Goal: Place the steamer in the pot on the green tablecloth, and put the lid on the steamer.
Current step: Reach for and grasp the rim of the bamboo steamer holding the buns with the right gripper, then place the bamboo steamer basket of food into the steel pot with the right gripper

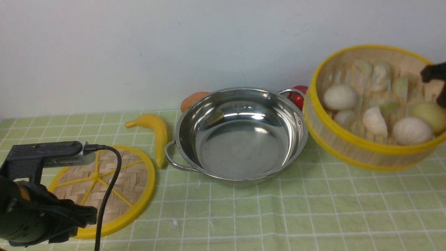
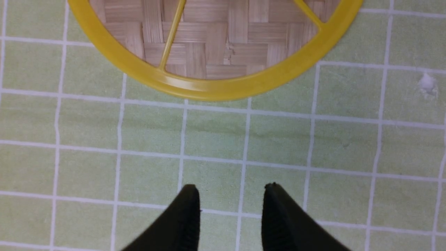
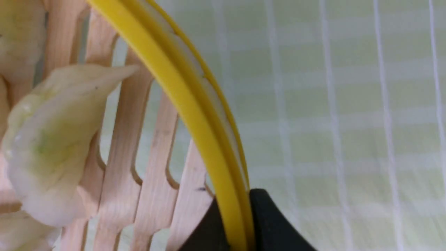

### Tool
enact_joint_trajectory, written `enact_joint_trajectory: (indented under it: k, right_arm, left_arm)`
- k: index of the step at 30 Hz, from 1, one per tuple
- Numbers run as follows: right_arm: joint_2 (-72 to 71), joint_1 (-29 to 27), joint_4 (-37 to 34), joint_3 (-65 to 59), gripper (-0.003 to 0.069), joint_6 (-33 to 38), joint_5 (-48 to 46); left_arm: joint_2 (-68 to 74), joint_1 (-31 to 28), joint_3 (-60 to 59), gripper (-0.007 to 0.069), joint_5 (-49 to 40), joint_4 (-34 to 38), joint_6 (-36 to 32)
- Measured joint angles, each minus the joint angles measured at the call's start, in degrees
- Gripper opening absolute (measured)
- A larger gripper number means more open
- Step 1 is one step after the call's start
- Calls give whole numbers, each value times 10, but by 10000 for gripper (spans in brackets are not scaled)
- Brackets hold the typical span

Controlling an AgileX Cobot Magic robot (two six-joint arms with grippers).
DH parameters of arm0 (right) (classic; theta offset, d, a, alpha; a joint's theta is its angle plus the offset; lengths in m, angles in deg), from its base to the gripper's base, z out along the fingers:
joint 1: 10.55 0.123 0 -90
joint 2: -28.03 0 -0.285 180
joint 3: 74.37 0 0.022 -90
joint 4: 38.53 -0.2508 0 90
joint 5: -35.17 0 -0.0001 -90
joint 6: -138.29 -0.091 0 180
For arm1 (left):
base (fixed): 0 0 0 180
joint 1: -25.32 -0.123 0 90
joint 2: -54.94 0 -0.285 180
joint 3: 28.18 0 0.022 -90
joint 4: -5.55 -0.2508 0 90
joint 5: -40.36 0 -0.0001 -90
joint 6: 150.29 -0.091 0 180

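Between the tips of the right pincer, clamped, sat the steamer rim; it hung tilted over the cloth, pot leftward of that pincer. Idle, the left pincer stood parted, empty, lid just ahead. Single-edge grip might spill buns.
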Motion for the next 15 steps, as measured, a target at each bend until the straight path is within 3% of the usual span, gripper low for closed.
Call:
enact_joint_trajectory:
  k: [9, 15]
  right_arm:
    - [156, 176, -28, 247, 57, -35, -23]
    - [292, 224, -15, 372, 57, -54, -25]
  left_arm:
    - [0, 0, 0, 243, -2, 0, -2]
    - [0, 0, 0, 243, -4, -1, -6]
